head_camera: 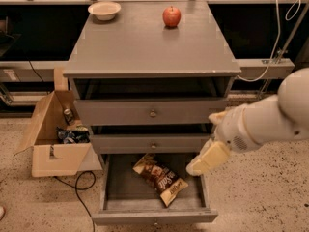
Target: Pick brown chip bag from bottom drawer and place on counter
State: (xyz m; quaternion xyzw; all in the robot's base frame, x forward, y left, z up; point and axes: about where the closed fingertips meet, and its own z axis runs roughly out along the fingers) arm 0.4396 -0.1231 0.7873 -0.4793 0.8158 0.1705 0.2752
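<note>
The bottom drawer stands fully open at the near side of the cabinet, with its front panel lowest in view. The brown chip bag lies flat inside it, set diagonally from the back centre toward the right front. White lettering is printed on the bag, but it cannot be read with certainty.

The gripper hangs over the right rim of the bottom drawer, just beside the bag's right end. Contact with the bag is not observed. The gripper is spread open. Nothing is seen held by it. The white arm enters from the right.

To the left, on the speckled floor, an open cardboard box holds assorted small items that cannot be identified. A dark cable runs beside it.

Above the bottom drawer, the middle drawer and the top drawer are noted, each with a small knob.

The counter carries two objects along its far edge. A red apple stands right of centre, and a pale bowl sits near the far left corner.
</note>
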